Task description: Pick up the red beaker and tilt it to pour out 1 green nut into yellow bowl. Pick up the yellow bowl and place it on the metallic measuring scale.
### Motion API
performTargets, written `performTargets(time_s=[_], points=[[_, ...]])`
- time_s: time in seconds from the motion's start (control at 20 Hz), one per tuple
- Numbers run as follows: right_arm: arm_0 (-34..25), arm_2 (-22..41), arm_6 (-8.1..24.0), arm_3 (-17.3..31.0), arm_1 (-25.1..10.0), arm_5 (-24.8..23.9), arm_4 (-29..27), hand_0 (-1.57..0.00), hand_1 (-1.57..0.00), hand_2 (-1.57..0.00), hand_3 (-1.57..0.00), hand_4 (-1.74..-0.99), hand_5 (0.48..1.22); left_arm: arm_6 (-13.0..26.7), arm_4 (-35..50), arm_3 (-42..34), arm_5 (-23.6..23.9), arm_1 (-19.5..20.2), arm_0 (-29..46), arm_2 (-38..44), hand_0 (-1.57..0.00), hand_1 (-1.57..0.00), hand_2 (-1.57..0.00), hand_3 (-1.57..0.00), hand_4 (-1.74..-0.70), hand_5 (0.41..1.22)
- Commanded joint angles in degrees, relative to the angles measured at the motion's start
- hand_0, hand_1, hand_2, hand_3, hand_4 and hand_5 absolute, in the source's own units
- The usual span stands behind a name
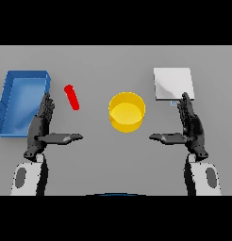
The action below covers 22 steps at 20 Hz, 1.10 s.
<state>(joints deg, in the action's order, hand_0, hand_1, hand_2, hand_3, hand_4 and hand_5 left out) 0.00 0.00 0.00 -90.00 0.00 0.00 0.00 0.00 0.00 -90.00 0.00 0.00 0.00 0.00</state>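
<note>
Waiting over a grey bench (pixel 99 155), the robot's two dark hands hold nothing, and by the look of things no part of the job has begun. Nearest the viewer, the left hand (pixel 41 126) and the right hand (pixel 189 126) hover with palms turned inward, fingers straight and thumbs stretched toward each other, both well apart from every object.

Between them and a little farther off stands the yellow bowl (pixel 127 112), upright and, as far as can be seen, with nothing in it; no green nut shows anywhere in the frame. Just beyond the left hand, the red beaker (pixel 71 97) stands upright on the bench, apart from the bowl and near the edge of a blue tray (pixel 8 101), which occupies the far left. Whether the beaker holds nuts cannot be told from this angle.

At the far right, behind the right hand's fingertips, sits the metallic scale (pixel 172 83), a pale square plate with nothing on it.

Everything therefore appears to remain: grasping the beaker, tipping a single nut into the bowl, then lifting the bowl across to the scale. The beaker's place suggests the left hand is best positioned for the pour, while the bowl's trip to the scale looks suited to the right.

The bench is a plain, uniform grey surface running to the top of the picture; nothing of the room beyond it can be seen.
</note>
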Motion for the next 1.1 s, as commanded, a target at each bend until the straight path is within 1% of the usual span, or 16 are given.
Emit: performTargets(time_s=[0.0, 0.25, 0.3, 0.35, 0.4, 0.45, 0.5, 0.55, 0.6, 0.65, 0.75, 0.8, 0.85, 0.9, 0.95, 1.05], points=[[0.09, -0.03, -0.07, -0.06, -0.04, -0.01, -0.05, 0.00, 0.00, 0.00, 0.00, -1.167, 0.599, 0.00, 0.17, 0.03, -0.05, 0.20, -0.02, 0.20, 0.00, 0.00, 0.00, 0.00, -1.15, 0.599], [0.95, 0.21, -0.23, -0.35, -0.21, 0.37, -0.04, 0.00, 0.00, 0.00, 0.00, -1.167, 0.599, 0.26, 2.04, 0.37, -1.39, 2.32, -0.44, 2.00, 0.00, 0.00, 0.00, 0.00, -1.15, 0.599], [2.67, 2.22, -4.00, -2.23, -2.74, -1.66, 6.38, 0.00, 0.00, 0.00, 0.00, -1.167, 0.599, -0.34, -0.06, -2.14, -2.08, 3.97, 1.34, 0.33, 0.00, 0.00, 0.00, 0.00, -1.15, 0.599], [4.06, 3.99, -5.99, -2.96, -3.67, -3.08, 10.83, 0.00, 0.00, 0.00, 0.00, -1.163, 0.595, -1.18, -1.35, -3.89, -2.77, 4.71, 3.26, -0.98, 0.00, 0.00, 0.00, 0.00, -1.16, 0.599], [5.60, 5.21, -6.92, -4.98, -4.15, -3.91, 13.40, 0.00, 0.00, 0.00, 0.00, -1.162, 0.594, -0.76, -2.45, -5.72, -2.80, 5.05, 4.52, -2.05, 0.00, 0.00, 0.00, 0.00, -1.16, 0.599], [6.00, 6.19, -6.41, -5.32, -3.81, -4.84, 15.43, 0.00, 0.00, 0.00, 0.00, -1.160, 0.591, 0.44, -2.90, -6.29, -2.70, 5.51, 4.88, -2.20, 0.00, 0.00, 0.00, 0.00, -1.16, 0.599], [7.04, 6.77, -6.21, -6.09, -3.86, -4.82, 16.19, 0.00, 0.00, 0.00, 0.00, -1.159, 0.590, 0.94, -3.10, -6.60, -2.91, 5.92, 4.98, -2.36, 0.00, 0.00, 0.00, 0.00, -1.16, 0.599], [6.40, 6.53, -4.71, -6.06, -3.86, -5.05, 16.28, 0.00, 0.00, 0.00, 0.00, -1.162, 0.591, 1.65, -3.36, -7.14, -3.05, 6.21, 4.96, -2.64, 0.00, 0.00, 0.00, 0.00, -1.16, 0.600], [7.25, 6.53, -5.13, -6.79, -4.00, -4.73, 15.91, 0.00, 0.00, 0.00, 0.00, -1.173, 0.593, 2.28, -3.33, -6.92, -3.14, 6.59, 4.74, -2.44, 0.00, 0.00, 0.00, 0.00, -1.16, 0.602], [7.68, 6.87, -5.27, -7.68, -3.77, -4.62, 15.87, 0.00, 0.00, 0.00, 0.00, -1.183, 0.596, 1.83, -3.79, -6.67, -3.18, 6.60, 4.71, -2.74, 0.00, 0.00, 0.00, 0.00, -1.16, 0.603], [7.52, 6.57, -4.74, -7.50, -3.73, -3.99, 14.84, 0.00, 0.00, 0.00, 0.00, -1.199, 0.603, 1.46, -4.71, -6.34, -3.49, 6.41, 4.71, -3.68, 0.00, 0.00, 0.00, 0.00, -1.16, 0.602], [7.62, 6.07, -5.27, -7.52, -4.08, -3.23, 13.63, 0.00, 0.00, 0.00, 0.00, -1.212, 0.607, 1.06, -5.55, -5.03, -3.16, 5.97, 4.21, -4.03, 0.00, 0.00, 0.00, 0.00, -1.16, 0.604], [7.42, 6.11, -5.63, -7.62, -4.10, -2.74, 13.15, 0.00, 0.00, 0.00, 0.00, -1.224, 0.611, 1.60, -5.96, -2.85, -2.76, 5.77, 2.16, -3.72, 0.00, 0.00, 0.00, 0.00, -1.17, 0.605], [7.22, 6.38, -5.16, -7.98, -4.21, -2.84, 13.72, 0.00, 0.00, 0.00, 0.00, -1.230, 0.617, 1.31, -6.39, -0.28, -2.49, 5.35, -0.17, -3.60, 0.00, 0.00, 0.00, 0.00, -1.19, 0.611], [7.50, 6.47, -5.03, -8.53, -4.42, -2.87, 14.01, 0.00, 0.00, 0.00, 0.00, -1.236, 0.623, 0.47, -6.78, 1.36, -2.47, 5.16, -1.31, -3.66, 0.00, 0.00, 0.00, 0.00, -1.21, 0.615], [7.49, 6.17, -5.49, -8.19, -4.32, -2.52, 13.17, 0.00, 0.00, 0.00, 0.00, -1.256, 0.631, -1.01, -8.43, 5.53, -1.43, 4.89, -3.63, -3.50, 0.00, 0.00, 0.00, 0.00, -1.22, 0.626]])
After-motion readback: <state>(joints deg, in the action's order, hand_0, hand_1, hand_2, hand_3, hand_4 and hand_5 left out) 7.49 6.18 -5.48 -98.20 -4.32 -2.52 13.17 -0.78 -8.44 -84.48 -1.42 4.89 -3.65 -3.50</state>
